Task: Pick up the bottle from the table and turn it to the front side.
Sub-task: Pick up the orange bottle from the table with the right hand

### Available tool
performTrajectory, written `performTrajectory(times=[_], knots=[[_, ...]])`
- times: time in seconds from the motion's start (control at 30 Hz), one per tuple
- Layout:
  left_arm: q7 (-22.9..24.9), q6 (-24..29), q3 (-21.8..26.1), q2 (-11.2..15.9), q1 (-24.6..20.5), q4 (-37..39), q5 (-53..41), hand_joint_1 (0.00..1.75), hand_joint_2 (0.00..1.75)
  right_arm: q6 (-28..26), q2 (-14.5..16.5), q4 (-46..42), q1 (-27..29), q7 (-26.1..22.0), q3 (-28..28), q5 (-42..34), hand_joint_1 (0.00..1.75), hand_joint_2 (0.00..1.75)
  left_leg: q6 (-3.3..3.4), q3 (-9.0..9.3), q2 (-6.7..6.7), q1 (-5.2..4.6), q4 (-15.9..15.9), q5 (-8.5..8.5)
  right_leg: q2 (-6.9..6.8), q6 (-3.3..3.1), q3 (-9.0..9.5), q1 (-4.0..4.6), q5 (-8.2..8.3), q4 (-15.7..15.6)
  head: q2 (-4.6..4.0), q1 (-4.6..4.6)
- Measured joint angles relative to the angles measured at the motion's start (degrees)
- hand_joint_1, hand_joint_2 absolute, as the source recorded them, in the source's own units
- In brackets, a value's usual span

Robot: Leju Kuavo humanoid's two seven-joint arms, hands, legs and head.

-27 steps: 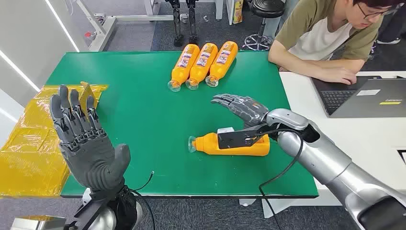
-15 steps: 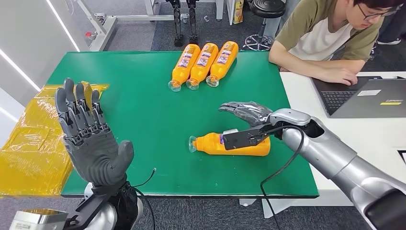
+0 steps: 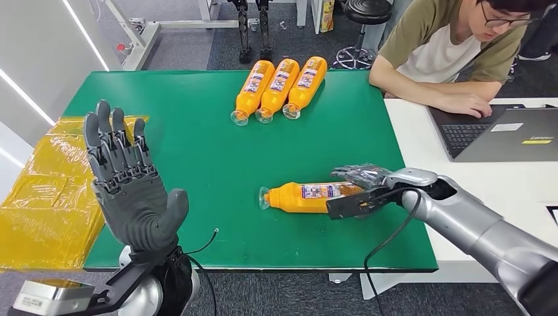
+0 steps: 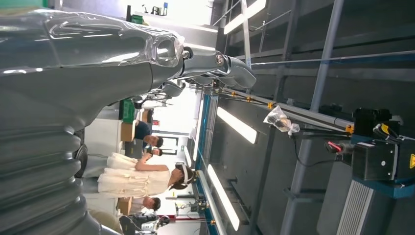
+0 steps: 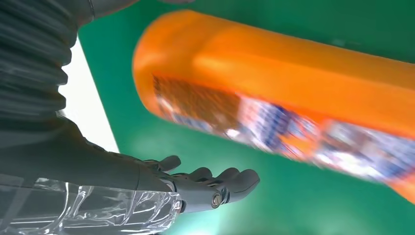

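An orange bottle (image 3: 308, 197) lies on its side on the green table (image 3: 197, 164), near the front edge, cap toward the robot's left and label (partly) facing up. The right hand (image 3: 360, 178) sits at the bottle's base end, fingers (image 5: 215, 183) held together and stretched out beside the bottle; I cannot tell whether they touch it. The left hand (image 3: 128, 191) is raised upright, palm open, fingers straight and slightly apart. Three more orange bottles (image 3: 279, 87) lie side by side at the far edge.
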Motion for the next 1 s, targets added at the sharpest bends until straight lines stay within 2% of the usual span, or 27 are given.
performTrajectory(times=[0.17, 0.5, 0.77, 1.0], knots=[[0.01, -0.16, -0.02, 0.01, 0.09, 0.00, -0.22, 0.00, 1.75, -2.01, -1.12, 1.93, 0.80, 0.27, 1.19, 1.35, 0.00, 1.75, 0.00, 0.01, 0.01, -0.01, 0.01, 0.00, 0.02, 0.00, -0.01, -0.01, 0.00, -0.01, 0.00, 0.00], [-0.06, -1.27, -0.02, 0.07, 0.34, 0.00, -0.42, 0.00, 1.75, -13.12, -3.43, 2.57, 5.16, 1.25, 1.09, 13.38, 0.00, 1.75, 0.01, 0.00, -0.03, 0.00, 0.01, -0.01, -0.05, 0.00, -0.01, 0.00, 0.00, -0.01, 0.00, -0.01], [-0.64, -0.96, -0.21, 0.14, 0.09, 0.16, 0.47, 0.00, 1.75, -16.50, -3.33, 2.60, 7.74, 1.20, -1.41, 18.20, 0.00, 1.75, 0.01, -0.01, -0.03, 0.00, 0.00, 0.00, -0.06, 0.00, 0.01, 0.00, 0.00, 0.00, 0.00, 0.00], [-1.96, 1.30, -1.21, 0.27, -2.53, 2.33, 3.29, 0.00, 1.75, -17.68, -0.73, 4.82, 8.41, -0.11, -4.52, 23.21, 0.00, 1.75, 0.02, -0.01, -0.03, 0.00, 0.00, 0.02, -0.06, 0.00, 0.01, 0.00, 0.01, 0.01, 0.00, -0.01]])
